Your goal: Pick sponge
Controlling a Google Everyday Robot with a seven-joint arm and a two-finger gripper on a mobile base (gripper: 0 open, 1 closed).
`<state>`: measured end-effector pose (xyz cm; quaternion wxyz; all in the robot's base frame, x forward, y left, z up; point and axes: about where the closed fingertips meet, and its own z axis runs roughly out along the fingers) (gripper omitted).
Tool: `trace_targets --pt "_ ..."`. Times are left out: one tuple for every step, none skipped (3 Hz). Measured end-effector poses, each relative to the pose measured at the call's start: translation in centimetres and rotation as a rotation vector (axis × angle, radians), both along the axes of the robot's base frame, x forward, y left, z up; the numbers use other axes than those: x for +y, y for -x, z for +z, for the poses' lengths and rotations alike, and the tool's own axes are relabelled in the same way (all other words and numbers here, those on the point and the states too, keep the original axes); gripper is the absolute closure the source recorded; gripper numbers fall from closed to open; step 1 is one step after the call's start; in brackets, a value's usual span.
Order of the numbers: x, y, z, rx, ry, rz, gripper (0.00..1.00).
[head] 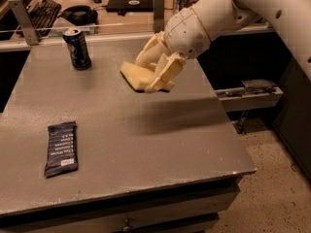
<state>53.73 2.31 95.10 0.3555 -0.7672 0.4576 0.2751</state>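
The sponge (pixel 133 75) is a pale yellow foam block with a darker underside edge. It hangs in the air above the grey table (pixel 146 140), held between the cream-yellow fingers (pixel 164 72) of my gripper (pixel 148 79). The gripper is shut on the sponge and comes in from the upper right on a white arm (pixel 204 18). The sponge's right part is hidden by the fingers. Its shadow lies on the table below it.
A dark blue soda can (pixel 77 48) stands upright at the table's far left. A dark blue snack bar wrapper (pixel 61 148) lies flat near the front left. A desk with a keyboard (pixel 41 11) is behind the table. The table's right edge drops to the floor.
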Motion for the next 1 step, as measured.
trace_targets --pt "0.84 0.76 1.07 0.018 -0.048 0.018 1.00"
